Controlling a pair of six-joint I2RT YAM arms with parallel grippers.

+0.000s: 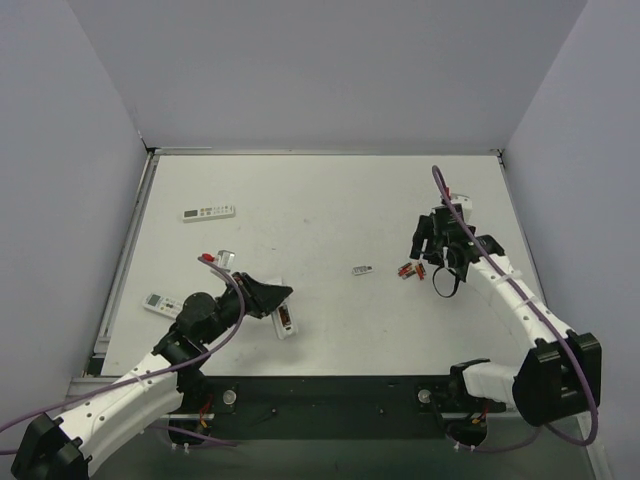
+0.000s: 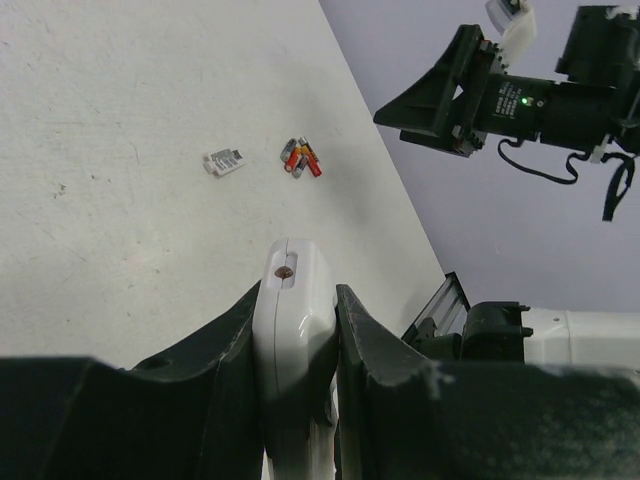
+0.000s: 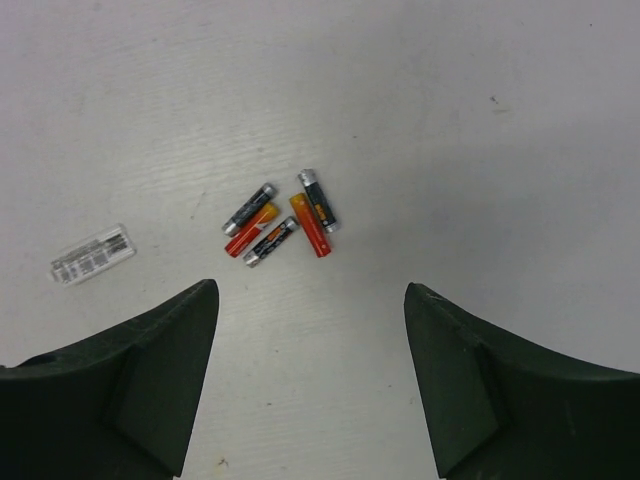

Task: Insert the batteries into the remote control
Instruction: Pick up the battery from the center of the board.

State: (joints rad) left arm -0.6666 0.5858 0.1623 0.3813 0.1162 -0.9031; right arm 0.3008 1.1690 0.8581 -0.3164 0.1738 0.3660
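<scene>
Gripping the remote [image 2: 292,335] by its long sides, the left gripper [image 2: 298,298] has both dark fingers clamped tight against the white body. In the left wrist view the remote's rounded end sticks out past the fingertips, with a small dark mark near the tip. From above, this sits low on the left of the white table [image 1: 330,190], the remote angled toward the near edge.

On the right side of the table, the right gripper [image 3: 310,288] hangs over the batteries [image 3: 308,224] with its jaws spread wide and nothing between them. Five batteries lie in a loose cluster on the table, some dark with silver ends, some orange and red, several touching. At least one more is in the remote. A small white tag [image 3: 92,254] with dark print lies flat, just left of the cluster.

Two other remotes rest on the left of the table: a long one [image 1: 208,212] toward the far side and another [image 1: 160,304] beside the left arm.
</scene>
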